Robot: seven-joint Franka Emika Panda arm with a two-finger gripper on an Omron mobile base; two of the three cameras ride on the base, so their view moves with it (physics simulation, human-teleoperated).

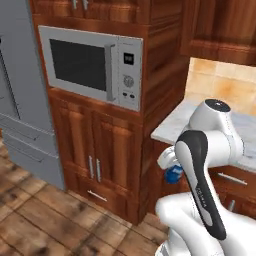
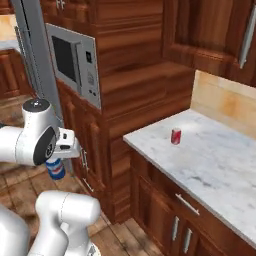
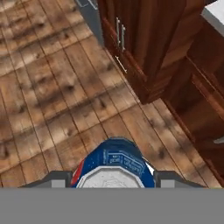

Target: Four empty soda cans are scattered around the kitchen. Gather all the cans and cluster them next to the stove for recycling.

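The gripper (image 3: 112, 179) grasps a blue soda can (image 3: 113, 165) at bottom centre of the hand view, above the floor (image 3: 52, 96); it should carry the can upright, grip steady, toward the stove.

Light is even and soft, with no clear source. The marble counter (image 2: 210, 155) looks bright and washed; the wood cabinets (image 1: 100, 150) sit darker. Shadows are faint. All views are coarse and slightly blurry, floor planks (image 3: 52, 96) smeared.
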